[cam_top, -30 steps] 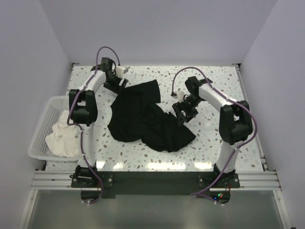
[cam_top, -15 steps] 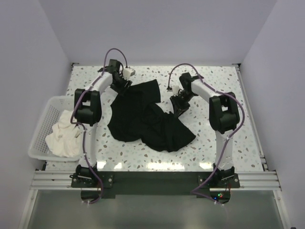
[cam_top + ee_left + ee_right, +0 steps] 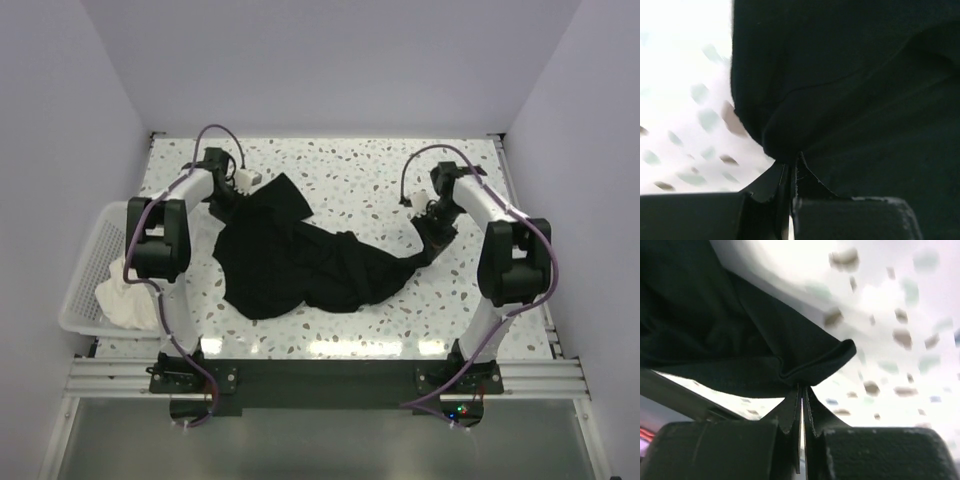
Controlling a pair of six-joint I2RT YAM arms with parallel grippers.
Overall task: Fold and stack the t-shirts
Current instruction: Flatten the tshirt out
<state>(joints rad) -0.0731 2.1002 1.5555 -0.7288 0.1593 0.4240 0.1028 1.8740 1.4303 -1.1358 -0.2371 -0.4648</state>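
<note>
The black t-shirt (image 3: pixel 300 265) lies crumpled across the middle of the speckled table, drawn out between my two grippers. My left gripper (image 3: pixel 233 203) is shut on its far-left edge; in the left wrist view the jaws (image 3: pixel 790 167) pinch a fold of black cloth (image 3: pixel 865 100). My right gripper (image 3: pixel 431 237) is shut on the shirt's right end, which rises from the table toward it. In the right wrist view the closed tips (image 3: pixel 802 387) hold a hemmed fold of the black cloth (image 3: pixel 715 330). A white t-shirt (image 3: pixel 128 295) lies bunched in the basket at the left.
The white lattice basket (image 3: pixel 85 262) stands on the table's left edge beside the left arm. Walls close in the table at the back and both sides. Bare speckled tabletop (image 3: pixel 350 170) shows behind the shirt and along the front edge.
Both grippers have gone from open to shut on the black shirt. The left one moved left and the right one moved right, pulling the shirt out wider across the table.
</note>
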